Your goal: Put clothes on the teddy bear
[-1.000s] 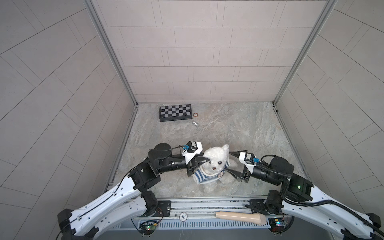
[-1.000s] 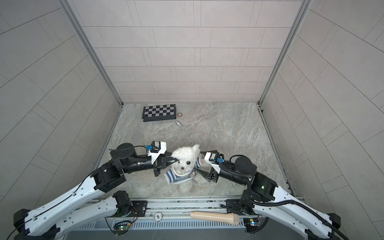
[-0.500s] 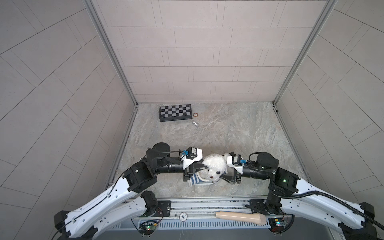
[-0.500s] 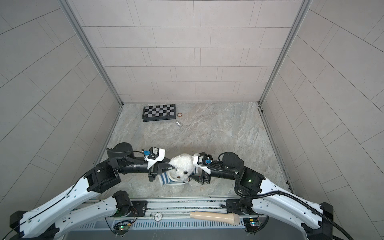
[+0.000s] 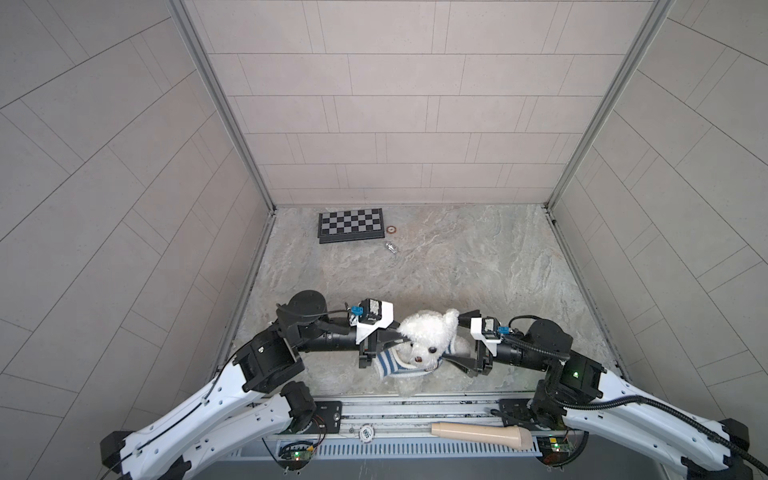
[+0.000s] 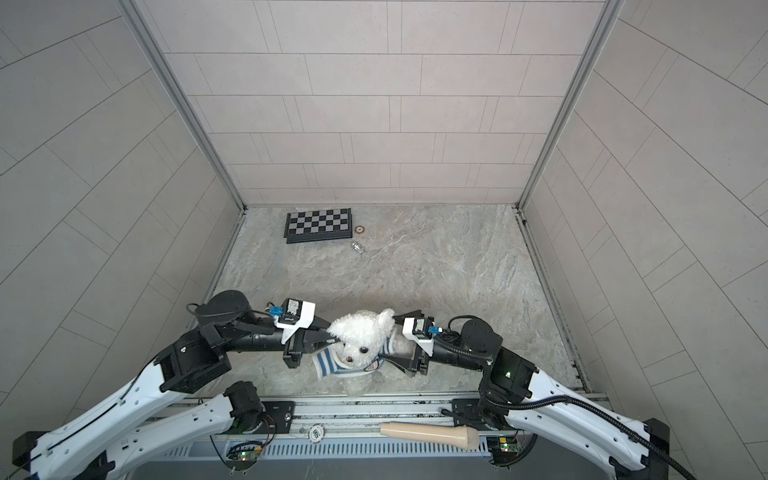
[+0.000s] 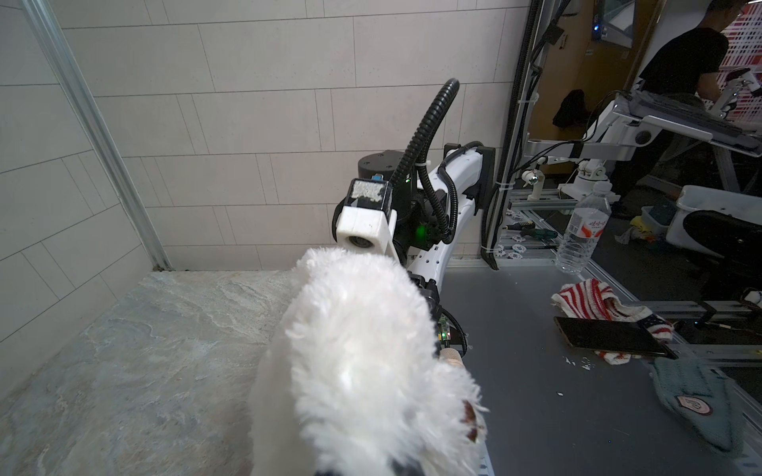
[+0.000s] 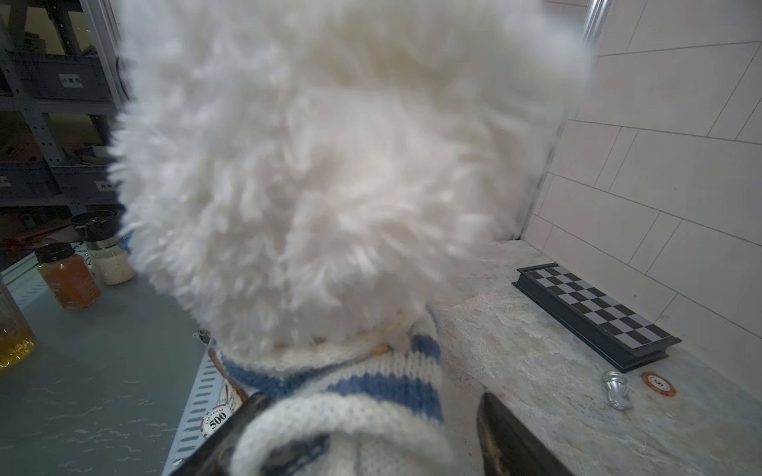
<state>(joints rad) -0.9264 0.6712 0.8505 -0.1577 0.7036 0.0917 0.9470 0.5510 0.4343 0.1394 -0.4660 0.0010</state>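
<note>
The left end effector (image 5: 392, 337) was closed, its tips buried in fur and knit at the bear's side, in the lower centre of both top views. Whether it pinched fabric could not be told. The right end effector (image 5: 453, 337) stood apart, straddling the opposite flank. In the right wrist view one of its fingers (image 8: 509, 437) showed a clear gap from the knit lying between the jaws, so nothing was clamped there.

Progress, as a judgement: the striped sweater (image 5: 392, 365) was already over the head and around the torso, with the collar under the chin. The remaining work was probably seating the sleeves and drawing the hem down. Sleeve fit could not be confirmed.

The teddy bear (image 5: 428, 332) was located near the front edge of the table (image 5: 457, 257), between both arms, facing the camera. It had fluffy white pile, dark eyes and nose, round ears, and one bare leg below the hem.
</note>
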